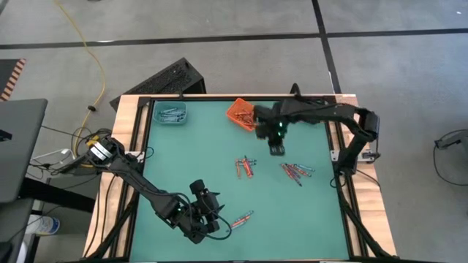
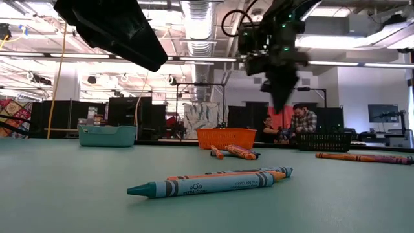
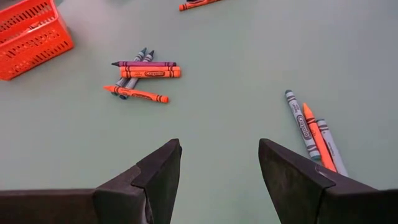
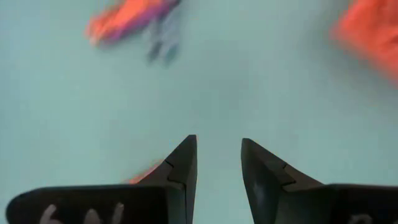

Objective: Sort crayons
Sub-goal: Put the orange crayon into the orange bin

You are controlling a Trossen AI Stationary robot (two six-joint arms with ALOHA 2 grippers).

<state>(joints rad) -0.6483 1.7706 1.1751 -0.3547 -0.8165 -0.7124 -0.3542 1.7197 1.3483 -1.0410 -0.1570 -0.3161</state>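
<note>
Crayons lie in three small heaps on the green mat: one mid-table, one to its right, one near the front. My right gripper hangs open above the mat, fingers pointing down, between the orange bin and the right heap; nothing is between its fingers. My left gripper stands open just left of the front heap, tilted down toward the middle heap, with nothing in it.
A teal bin with crayons in it stands at the far left corner of the mat. A black basket shows at the far right in the low view. Black rails frame the mat. People sit in the room behind.
</note>
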